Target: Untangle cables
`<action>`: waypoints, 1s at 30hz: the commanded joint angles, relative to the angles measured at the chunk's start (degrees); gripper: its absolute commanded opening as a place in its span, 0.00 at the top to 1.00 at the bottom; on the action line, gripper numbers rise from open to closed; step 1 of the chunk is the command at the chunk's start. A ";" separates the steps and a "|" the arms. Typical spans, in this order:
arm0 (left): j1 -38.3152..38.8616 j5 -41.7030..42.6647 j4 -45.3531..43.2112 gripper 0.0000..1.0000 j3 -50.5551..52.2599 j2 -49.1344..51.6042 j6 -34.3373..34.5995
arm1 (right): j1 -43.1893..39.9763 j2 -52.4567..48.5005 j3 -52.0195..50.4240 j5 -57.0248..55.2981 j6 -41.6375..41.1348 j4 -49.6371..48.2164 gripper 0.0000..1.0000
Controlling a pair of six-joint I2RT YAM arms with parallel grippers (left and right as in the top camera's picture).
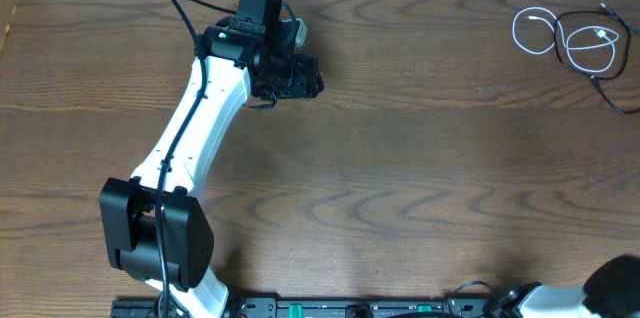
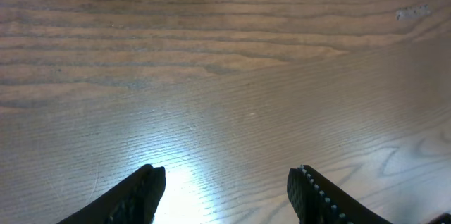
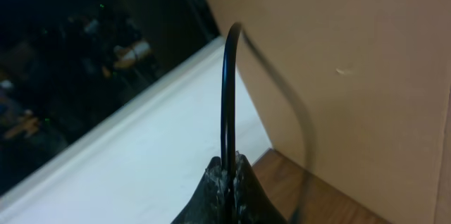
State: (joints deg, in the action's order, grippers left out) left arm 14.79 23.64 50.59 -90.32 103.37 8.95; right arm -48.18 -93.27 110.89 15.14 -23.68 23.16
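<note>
The two cables lie tangled at the table's far right: the white cable [image 1: 516,30] in loops, the black cable [image 1: 608,95] looped over it and trailing off the right edge. My left gripper [image 1: 316,80] hovers over the upper left of the table, far from them. In the left wrist view it [image 2: 227,176] is open over bare wood. My right gripper [image 3: 229,162] is shut, with a thin black cable [image 3: 226,90] standing up from between its fingers [image 3: 248,182] and arching over. It faces a wall and does not show in the overhead view.
The left arm [image 1: 195,128] crosses the left half of the table from its base [image 1: 155,233]. A piece of the right arm [image 1: 615,283] shows at the bottom right corner. A beige wall [image 3: 352,76] and a white ledge [image 3: 141,153] stand beyond the right gripper.
</note>
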 commanded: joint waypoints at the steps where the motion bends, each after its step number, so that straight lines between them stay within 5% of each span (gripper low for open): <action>1: -0.09 -0.37 0.15 0.39 0.31 -1.57 -0.96 | 0.59 -5.88 -0.42 -0.20 -0.46 -1.86 0.99; 14: -0.02 -0.37 -0.26 0.39 0.31 -1.57 -0.94 | 11.76 -16.33 -0.44 -0.28 3.45 -7.10 0.99; 15: 0.02 -0.37 -0.24 0.39 0.31 -1.57 -0.96 | 12.63 -16.50 -0.44 -0.90 3.58 -7.08 0.95; 16: 0.02 -0.37 -0.24 0.39 0.31 -1.57 -0.94 | 13.27 -16.52 -0.44 -1.75 3.58 -7.02 0.80; 18: 0.07 -0.37 -0.24 0.39 0.31 -1.57 -0.96 | 14.23 -16.50 -0.44 -3.43 3.58 -6.34 0.27; 20: 0.07 -0.37 -0.15 0.39 0.31 -1.57 -0.96 | 14.38 -16.46 -0.44 -3.43 3.56 -5.20 0.01; 30: 0.20 -0.35 -0.07 0.39 0.31 -1.57 -1.38 | 14.27 -11.17 -0.42 8.24 2.71 12.59 0.01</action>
State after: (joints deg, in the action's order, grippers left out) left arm 14.79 23.62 50.41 -90.32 103.37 8.95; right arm -34.00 -109.49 110.26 15.29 -21.06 32.75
